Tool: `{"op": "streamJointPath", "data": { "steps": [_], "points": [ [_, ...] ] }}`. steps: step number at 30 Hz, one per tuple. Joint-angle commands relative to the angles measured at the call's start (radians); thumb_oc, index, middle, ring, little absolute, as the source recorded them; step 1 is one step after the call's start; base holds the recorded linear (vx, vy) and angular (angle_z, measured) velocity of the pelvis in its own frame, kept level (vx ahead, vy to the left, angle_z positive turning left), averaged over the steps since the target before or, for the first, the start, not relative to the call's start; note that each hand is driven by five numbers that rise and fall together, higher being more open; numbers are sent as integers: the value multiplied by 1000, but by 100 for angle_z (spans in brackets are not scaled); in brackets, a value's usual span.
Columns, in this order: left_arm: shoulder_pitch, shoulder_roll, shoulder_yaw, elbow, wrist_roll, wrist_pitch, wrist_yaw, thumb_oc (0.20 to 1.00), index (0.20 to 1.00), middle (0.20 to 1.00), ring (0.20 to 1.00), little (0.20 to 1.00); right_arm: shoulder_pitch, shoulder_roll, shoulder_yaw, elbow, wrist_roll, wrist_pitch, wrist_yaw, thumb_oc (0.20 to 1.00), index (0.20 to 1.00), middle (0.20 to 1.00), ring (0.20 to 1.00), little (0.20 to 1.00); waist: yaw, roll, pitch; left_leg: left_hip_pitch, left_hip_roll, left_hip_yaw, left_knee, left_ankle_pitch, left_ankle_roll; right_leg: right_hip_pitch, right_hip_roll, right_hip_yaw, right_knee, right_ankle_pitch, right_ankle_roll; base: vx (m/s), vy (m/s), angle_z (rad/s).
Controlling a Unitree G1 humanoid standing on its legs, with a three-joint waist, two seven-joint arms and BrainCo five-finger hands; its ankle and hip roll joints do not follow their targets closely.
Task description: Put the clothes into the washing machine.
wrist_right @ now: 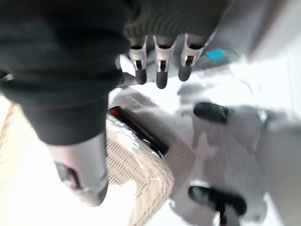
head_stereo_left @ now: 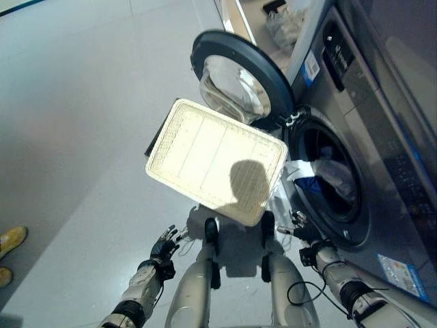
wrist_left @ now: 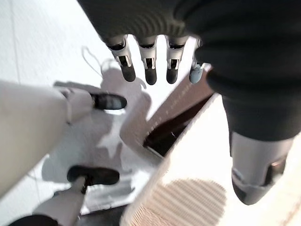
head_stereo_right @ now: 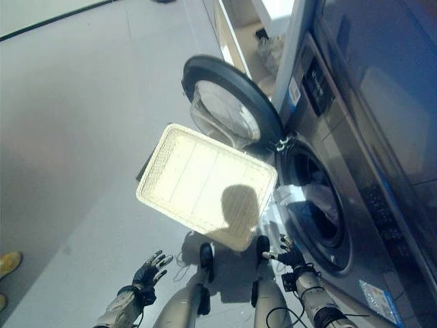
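White and blue clothes (head_stereo_left: 319, 175) lie in the drum mouth of the grey washing machine (head_stereo_left: 382, 137), partly spilling over its lower rim. Its round door (head_stereo_left: 239, 75) stands swung open to the left. A cream-white laundry basket (head_stereo_left: 215, 160) sits in front of the machine with nothing in it. My left hand (head_stereo_left: 164, 247) hangs low, left of the basket, fingers (wrist_left: 148, 70) straight and holding nothing. Below the drum opening, my right hand (head_stereo_left: 304, 232) is open too, fingers (wrist_right: 160, 73) straight, apart from the clothes.
The basket rests on a dark stand (head_stereo_left: 153, 140) whose edge shows at its left side. A person's yellow shoes (head_stereo_left: 12, 239) are at the far left on the grey floor (head_stereo_left: 82, 102). A shelf with bags (head_stereo_left: 283, 27) stands behind the machine.
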Motion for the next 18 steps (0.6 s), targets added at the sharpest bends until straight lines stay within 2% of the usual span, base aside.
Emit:
{"op": "streamJointPath", "data": {
  "steps": [1,4,6,8,11,14,18],
  "points": [
    [21,10,-14,47,124,-24,-38,1000,1000,1000,1000,1000,32,-12,6,42,-80,-30,68,1000,1000,1000,1000,1000,16,11,-78,-3,-55,32,54,-91,1,22,70,-31,96,-136,2,95,-54,26],
    [42,-5,-16,117,210,0,-62,1000,1000,1000,1000,1000,62,4,-14,117,-56,10,118,1000,1000,1000,1000,1000,29,-8,-140,56,-52,24,52,-105,3,90,74,-52,89,-152,-2,125,-75,18],
    [50,-10,-17,135,225,9,-68,1000,1000,1000,1000,1000,69,10,-22,129,-40,27,121,1000,1000,1000,1000,1000,33,-11,-157,72,-51,22,50,-109,3,108,75,-57,87,-156,-3,104,-42,20],
    [77,-33,-7,183,261,40,-69,1000,1000,1000,1000,1000,97,34,-59,164,-23,77,134,1000,1000,1000,1000,1000,39,-18,-207,124,-53,15,40,-122,5,165,83,-60,66,-159,-5,154,-43,2],
    [94,-50,6,210,299,62,-58,1000,1000,1000,1000,1000,116,54,-76,187,-31,103,148,1000,1000,1000,1000,1000,43,-24,-243,160,-56,11,41,-138,9,204,85,-58,48,-160,-7,133,-33,1],
    [103,-60,19,227,340,60,-58,1000,1000,1000,1000,1000,131,71,-73,208,-72,116,180,1000,1000,1000,1000,1000,46,-28,-275,191,-61,15,52,-158,13,239,86,-57,36,-162,-9,88,-9,4],
    [104,-61,21,229,371,42,-46,1000,1000,1000,1000,1000,137,79,-54,225,-120,167,206,1000,1000,1000,1000,1000,43,-31,-305,233,-63,22,50,-174,21,279,85,-53,28,-169,-9,41,10,0]
  ]
}}
